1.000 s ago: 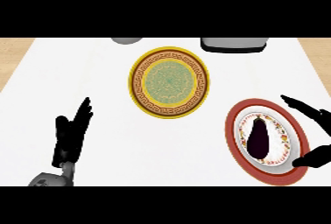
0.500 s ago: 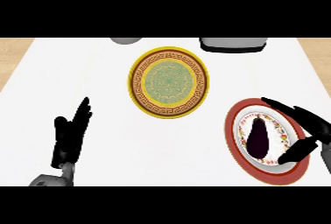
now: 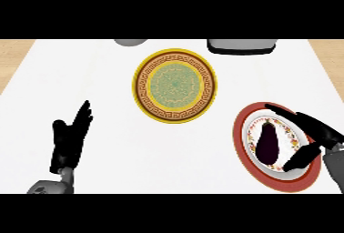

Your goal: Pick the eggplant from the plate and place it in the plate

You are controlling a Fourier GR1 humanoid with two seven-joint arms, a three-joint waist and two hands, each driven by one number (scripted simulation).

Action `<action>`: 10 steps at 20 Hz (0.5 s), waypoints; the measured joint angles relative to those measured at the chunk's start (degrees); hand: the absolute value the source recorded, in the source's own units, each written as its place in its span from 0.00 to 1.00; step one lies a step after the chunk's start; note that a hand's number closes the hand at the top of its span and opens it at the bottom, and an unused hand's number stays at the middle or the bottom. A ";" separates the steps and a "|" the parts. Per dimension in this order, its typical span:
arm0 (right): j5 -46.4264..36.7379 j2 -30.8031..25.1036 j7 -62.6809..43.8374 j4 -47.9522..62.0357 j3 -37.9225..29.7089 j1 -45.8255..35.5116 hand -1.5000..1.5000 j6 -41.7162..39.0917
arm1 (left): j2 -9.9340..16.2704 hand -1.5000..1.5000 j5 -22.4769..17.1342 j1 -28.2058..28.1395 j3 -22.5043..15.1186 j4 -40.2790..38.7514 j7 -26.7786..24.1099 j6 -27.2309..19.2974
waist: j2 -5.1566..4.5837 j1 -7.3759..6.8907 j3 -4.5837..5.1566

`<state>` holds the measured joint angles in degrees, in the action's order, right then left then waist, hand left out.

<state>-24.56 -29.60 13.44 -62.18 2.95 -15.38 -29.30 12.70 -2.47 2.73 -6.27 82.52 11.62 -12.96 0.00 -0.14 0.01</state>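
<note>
A dark purple eggplant [image 3: 267, 144] lies lengthwise on a red-rimmed plate [image 3: 243, 150] at the right of the counter. My right hand [image 3: 313, 134] is open just right of it, fingers arched over the plate's far side and thumb low near the eggplant's near end, not touching it. A yellow-rimmed plate [image 3: 176, 85] with a green centre sits bare in the middle, farther back. My left hand [image 3: 70, 138] rests open at the lower left, fingers up.
A grey round object [image 3: 130, 42] and a grey boxy object [image 3: 242, 45] stand at the counter's far edge. Wooden floor [image 3: 13, 54] shows past the counter's left side.
My right hand has moved left over the red-rimmed plate, closing in on the eggplant from the right. The left hand and both plates have stayed put.
</note>
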 measured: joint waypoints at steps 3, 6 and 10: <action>-1.57 1.27 0.39 0.85 -0.91 -0.48 0.00 -0.29 | -1.07 0.50 1.01 -0.11 0.96 -1.35 -1.16 0.72 | -0.01 0.00 -0.02; -3.55 2.63 1.89 3.54 -1.21 -1.13 0.00 0.57 | -1.92 0.50 2.27 -1.45 0.67 1.18 0.09 0.69 | 0.00 -0.08 -0.01; -5.77 3.68 2.86 5.26 -1.75 -1.57 0.00 0.86 | -2.92 0.50 3.18 0.61 1.89 0.94 1.59 1.03 | 0.00 -0.03 0.00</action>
<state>-30.33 -25.92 16.30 -56.92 1.19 -16.95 -28.44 9.77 0.71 3.33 -4.38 83.45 13.21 -11.93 0.00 -0.16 0.01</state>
